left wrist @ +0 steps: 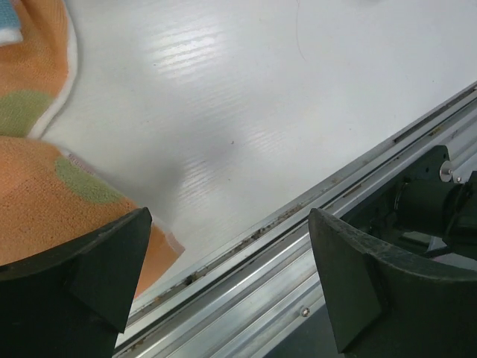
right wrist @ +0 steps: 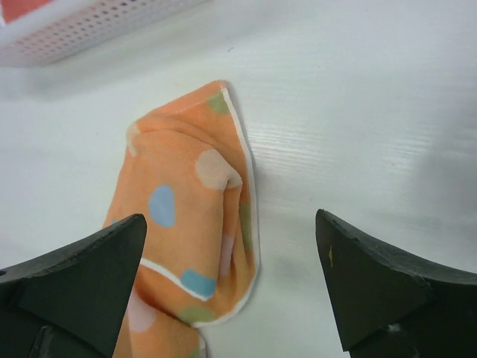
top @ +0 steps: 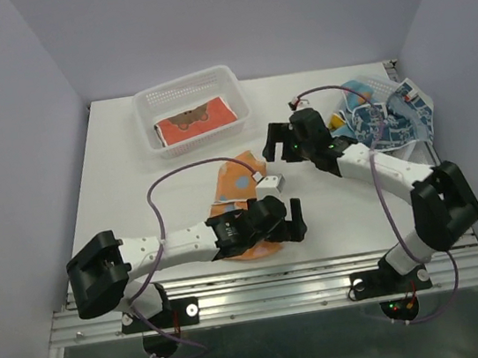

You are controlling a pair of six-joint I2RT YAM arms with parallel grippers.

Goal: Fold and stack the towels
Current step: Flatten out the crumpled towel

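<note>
At mid-worktop (top: pixel 133 185), the orange dotted towel (top: pixel 235 184) lies loosely folded. Its long axis runs from the near edge toward the white basket (top: pixel 146 121), and its narrow tip points at the basket. The left pincer (top: pixel 297 222) gapes wide and empty at the towel's near end. The right pincer (top: pixel 271 143), equally wide and empty, hangs above the far end. A red-orange towel (top: pixel 191 122) lies in the basket, and blue towels (top: pixel 394 113) are heaped far right.

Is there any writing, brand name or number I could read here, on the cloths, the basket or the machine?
No text can be read.
The orange dotted towel, the red towel in the white basket and the blue patterned towels show only patterns, no letters.
The arms show no legible label; any marking there is too small to tell.
</note>
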